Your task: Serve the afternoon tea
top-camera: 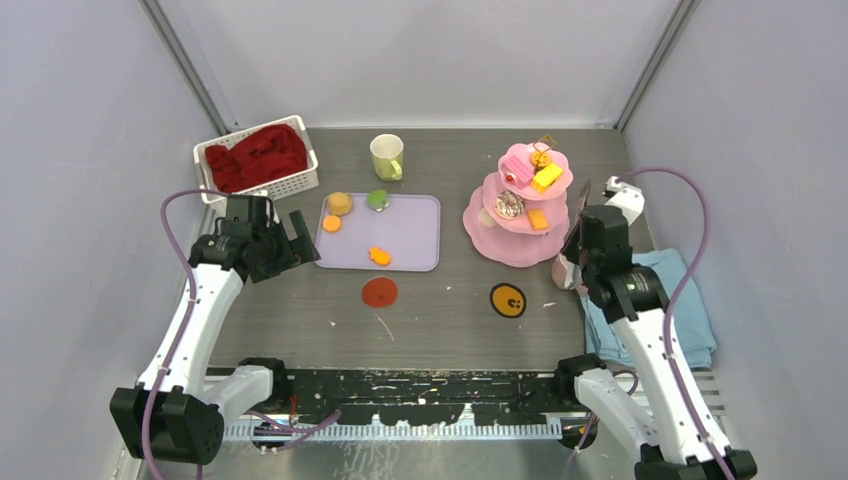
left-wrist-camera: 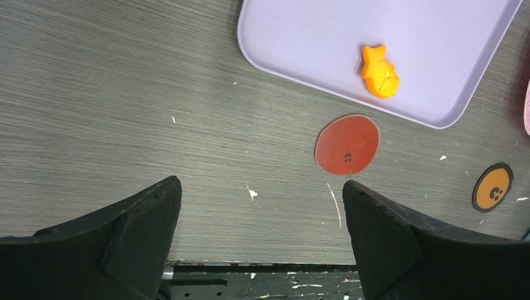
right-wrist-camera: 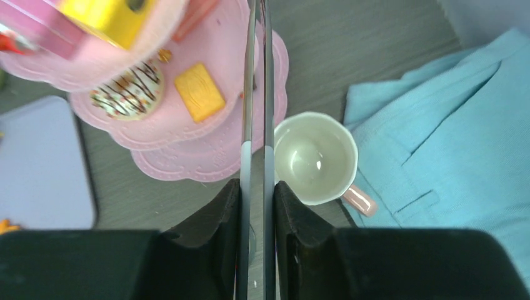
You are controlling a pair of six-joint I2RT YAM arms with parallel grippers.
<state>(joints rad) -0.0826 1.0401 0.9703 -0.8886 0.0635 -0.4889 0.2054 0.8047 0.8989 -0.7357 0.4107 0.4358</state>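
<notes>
With the right jaws pinching the metal tongs and the left jaws spread wide, the tongs should move slowly, missing the pink stand (right-wrist-camera: 200, 164) just beside them.

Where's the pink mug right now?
In the right wrist view, the pink mug stands upright on the right side of the table, between the pink stand and the blue towel.

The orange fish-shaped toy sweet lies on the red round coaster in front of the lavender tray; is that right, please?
Not quite: the orange fish-shaped toy sweet lies on the lavender tray itself, behind the red round coaster; the left wrist view shows it.
</notes>
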